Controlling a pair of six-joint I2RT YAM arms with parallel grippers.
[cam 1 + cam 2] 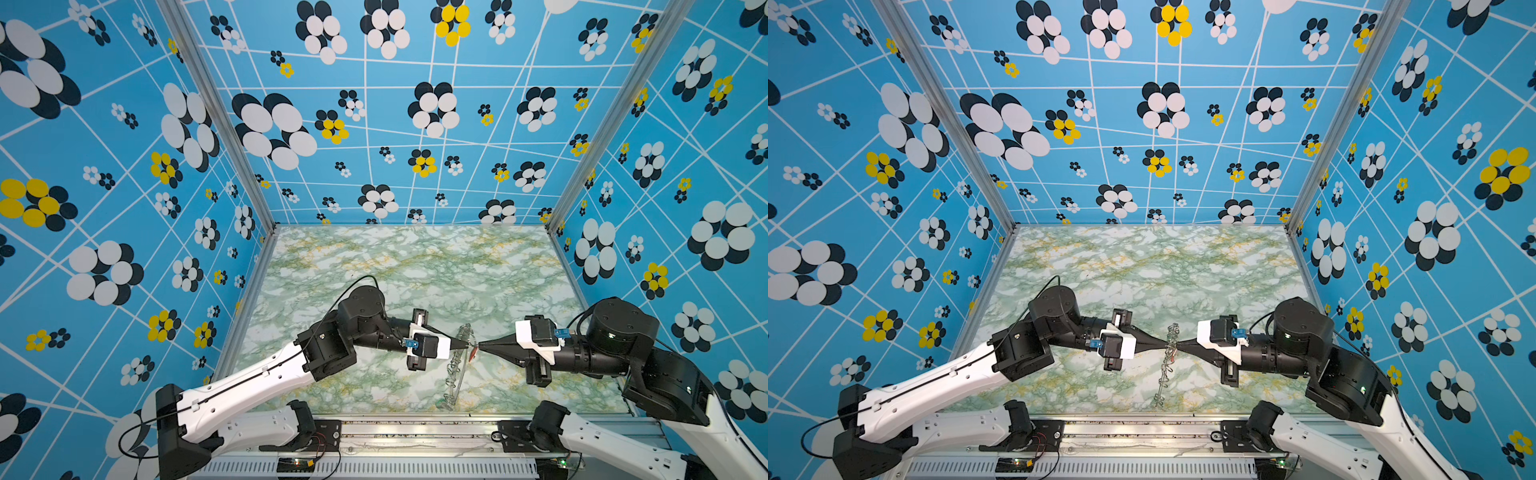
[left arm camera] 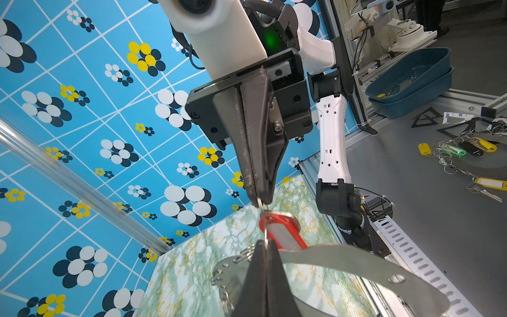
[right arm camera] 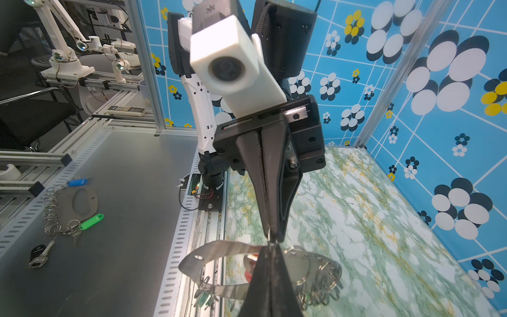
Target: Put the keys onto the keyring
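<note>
Both grippers meet tip to tip above the marbled table. My left gripper [image 1: 467,344] [image 2: 265,242] and right gripper [image 1: 480,345] [image 3: 270,247] are each shut on opposite ends of one small wire loop. The red key [image 2: 285,233] [image 1: 473,355] hangs on that loop. The keyring [image 1: 455,374] [image 2: 356,263] [image 3: 219,249], a grey crescent plate edged with silver rings, stands edge-on in both top views, right behind the tips. I cannot tell whether the pinched loop passes through the plate. A pale teal key [image 3: 203,299] hangs from the plate's lower edge.
The marbled table [image 1: 415,270] is boxed in by blue patterned walls on three sides, with a metal rail [image 1: 415,428] along the front. Outside on the grey bench lie other ring plates with a green tag [image 3: 92,221], yellow tags [image 2: 488,183] and blue bins [image 2: 408,79].
</note>
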